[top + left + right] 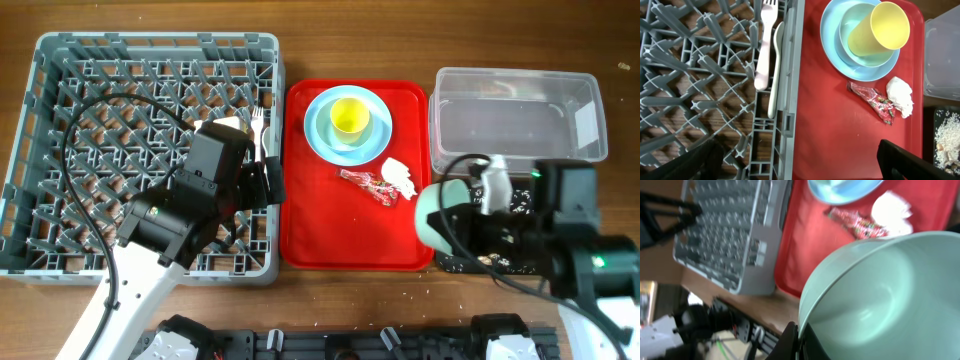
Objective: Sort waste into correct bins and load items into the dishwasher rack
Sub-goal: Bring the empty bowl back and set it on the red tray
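Starting at the near side of the table (340,295), the right gripper (798,339) is clenched on the rim of a mint-green bowl (880,295) and holds it tilted. From overhead the bowl sits at the left end of the black tray (939,117) and overlaps the right edge of the red tray (330,235). Beige food scraps (946,137) lie scattered inside the black tray, most of which is hidden under the right arm.

Left of this, the left gripper (266,183) hangs over the right-hand wall of the dishwasher rack (60,150). Its jaws are spread wide and grasp nothing. In the left wrist view the rack's wall and the red tray's left edge run up between its two dark fingers (910,160).

A little farther on, the red wrapper (872,100) lies on the red tray toward its right side. The tissue wad (900,95) is just beside the wrapper's right end and seems to touch it.

Beyond the left gripper, the white fork (765,45) and the white spoon (776,65) lie side by side inside the rack. They run along its right wall, with the spoon nearer the wall and the fork's tines pointing away.

Farther still, the pale blue plate (832,37) rests on the far part of the red tray. A second bowl (852,22) sits in the plate, and the yellow cup (880,30) stands in that bowl, mouth up.

At the far right, the clear tub (518,85) stands beside the red tray, just beyond the black tray.
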Motion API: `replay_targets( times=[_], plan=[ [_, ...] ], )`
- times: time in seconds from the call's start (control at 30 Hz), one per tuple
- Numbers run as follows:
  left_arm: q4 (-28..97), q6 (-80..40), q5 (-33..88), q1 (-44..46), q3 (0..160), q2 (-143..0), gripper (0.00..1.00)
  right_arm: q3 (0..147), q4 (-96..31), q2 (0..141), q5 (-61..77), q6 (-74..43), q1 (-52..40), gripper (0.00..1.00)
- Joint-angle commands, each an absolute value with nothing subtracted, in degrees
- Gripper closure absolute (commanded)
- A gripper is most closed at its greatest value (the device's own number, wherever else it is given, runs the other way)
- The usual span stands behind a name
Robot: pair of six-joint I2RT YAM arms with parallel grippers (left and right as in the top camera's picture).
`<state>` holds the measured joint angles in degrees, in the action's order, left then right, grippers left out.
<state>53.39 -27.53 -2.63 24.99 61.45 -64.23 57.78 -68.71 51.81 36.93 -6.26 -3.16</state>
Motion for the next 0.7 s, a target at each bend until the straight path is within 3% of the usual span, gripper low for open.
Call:
replay_targets(
  times=[0.0, 0.3, 0.67],
  plan=[
    [53.3, -27.7, -2.4, 24.9, 61.6, -64.3, 0.00, 58.6, -66.8, 56.6, 30.8, -12.3, -10.2, 0.96],
    [53.3, -27.7, -2.4, 24.9, 61.6, -64.3, 0.00, 58.6, -58.6, 72.7, 22.1, -21.0, -31.6, 0.96],
    [53.3, -27.7, -2.4, 24.9, 61.6, -64.3, 0.00, 58.6, -46.4, 86.3, 19.1, -24.2, -41.2, 0.96]
  ],
)
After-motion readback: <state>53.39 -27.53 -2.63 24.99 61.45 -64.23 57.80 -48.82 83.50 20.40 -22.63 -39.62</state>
